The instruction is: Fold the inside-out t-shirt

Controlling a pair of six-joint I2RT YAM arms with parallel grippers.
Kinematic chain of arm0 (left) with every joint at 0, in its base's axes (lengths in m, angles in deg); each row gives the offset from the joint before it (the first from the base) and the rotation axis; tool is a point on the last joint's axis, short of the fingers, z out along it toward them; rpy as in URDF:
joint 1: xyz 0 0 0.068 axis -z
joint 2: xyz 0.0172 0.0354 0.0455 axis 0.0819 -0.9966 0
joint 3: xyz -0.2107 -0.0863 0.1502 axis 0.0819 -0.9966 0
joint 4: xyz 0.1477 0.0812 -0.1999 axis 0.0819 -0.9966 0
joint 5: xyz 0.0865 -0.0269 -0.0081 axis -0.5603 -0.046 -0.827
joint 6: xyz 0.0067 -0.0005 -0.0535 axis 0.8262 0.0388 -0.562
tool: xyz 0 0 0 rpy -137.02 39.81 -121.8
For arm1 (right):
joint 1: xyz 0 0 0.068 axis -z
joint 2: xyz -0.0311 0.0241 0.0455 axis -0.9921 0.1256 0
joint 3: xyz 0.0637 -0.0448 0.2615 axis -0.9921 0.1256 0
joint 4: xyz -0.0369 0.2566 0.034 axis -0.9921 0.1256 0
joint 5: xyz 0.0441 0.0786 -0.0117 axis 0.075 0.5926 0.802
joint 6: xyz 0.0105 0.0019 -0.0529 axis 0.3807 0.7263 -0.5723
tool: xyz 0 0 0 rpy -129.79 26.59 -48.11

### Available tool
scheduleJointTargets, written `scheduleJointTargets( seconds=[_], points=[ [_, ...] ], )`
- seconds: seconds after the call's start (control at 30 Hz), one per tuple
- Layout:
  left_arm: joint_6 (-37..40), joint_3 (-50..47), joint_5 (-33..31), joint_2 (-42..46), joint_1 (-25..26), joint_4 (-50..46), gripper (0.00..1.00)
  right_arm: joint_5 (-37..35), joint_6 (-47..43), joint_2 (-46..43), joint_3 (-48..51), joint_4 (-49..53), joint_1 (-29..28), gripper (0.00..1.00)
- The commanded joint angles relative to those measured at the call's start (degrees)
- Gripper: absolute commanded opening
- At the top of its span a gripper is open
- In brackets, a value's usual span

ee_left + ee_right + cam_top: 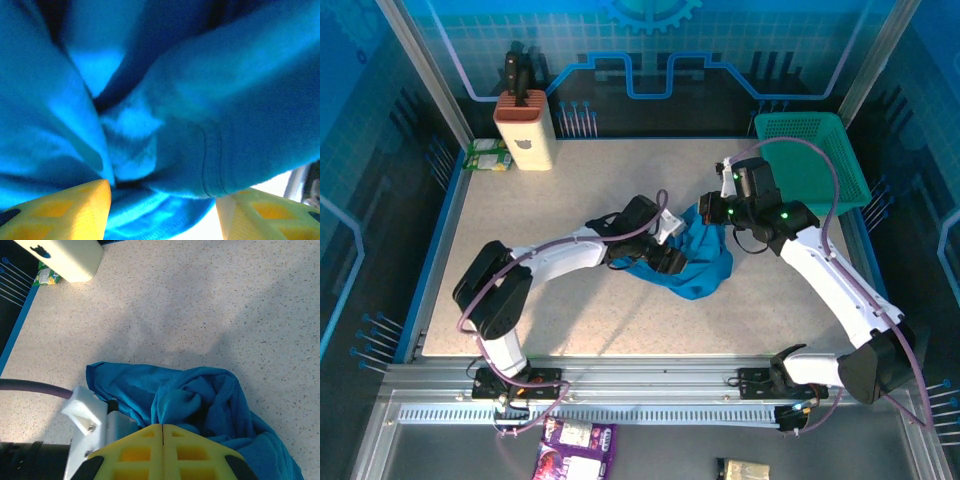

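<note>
**Crumpled shirt mid-table, one gripper at each side**

At the table's [570, 180] far left corner stand one cream block [525, 130] and, just beside it, one green packet [488, 155], both well apart from the work.

The left gripper [672, 262] reaches in from the near left edge and sits at the left side of the heap. In its wrist view its yellow fingers [75, 210] are spread, with blue cloth bulging into the gap between them; nothing looks pinched.

The one inside-out t-shirt [705, 270] is bunched about mid-table, a little right of centre. It is crumpled, but a stitched hem shows in the left wrist view. It looks slightly wider from left to right than from near to far, so I take that as its long axis.

The right gripper [706, 220] hangs at the heap's far edge. Its fingers [140, 445] are pressed together, and the cloth comes right up to the tips. I cannot tell whether a fold is caught between them.

Both grippers are at the shirt, and neither is clearly nearer. The coming move probably depends on drawing the two sides apart along that left-right line.

One teal mesh basket [810, 160] stands at the far right corner.
</note>
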Motion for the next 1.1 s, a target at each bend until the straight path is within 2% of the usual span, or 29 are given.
scheduleJointTargets(
  seconds=[0.0,0.2,0.27,0.5,0.7,0.83,1.07],
  points=[
    [9.55,1.84,1.94,-2.45,-0.05,-2.71,0.58,0.84,0.43,-0.03,-0.75,-1.46,0.45,0.0],
    [10.29,0.77,3.05,-4.68,0.04,-2.35,0.53,-0.22,0.34,-0.2,-1.69,-1.68,0.45,0.0],
    [9.94,-0.29,3.29,-4.7,0.32,-1.76,0.46,-0.68,0.29,-0.21,-2.15,-1.56,0.45,0.0],
    [9.49,-4.6,2.35,-2.37,1.42,-0.31,0.09,-4.04,-0.48,-0.41,-4.48,-1.77,0.71,0.0],
    [9.53,-9.48,-2.99,3.29,0.35,0.8,0.03,-5.46,-2.69,0.37,-10.23,-1.05,4.14,0.0],
    [7.89,-11.8,-5.21,7.7,-3.79,1.03,0.01,-6.11,-4.46,0.41,-15.55,0.83,7.87,0.0],
    [3.71,-13.07,-6.74,17.69,-16.43,-0.57,0.0,-6.68,-5.41,-3.62,-16.97,4.48,16.88,0.0]
  ],
)
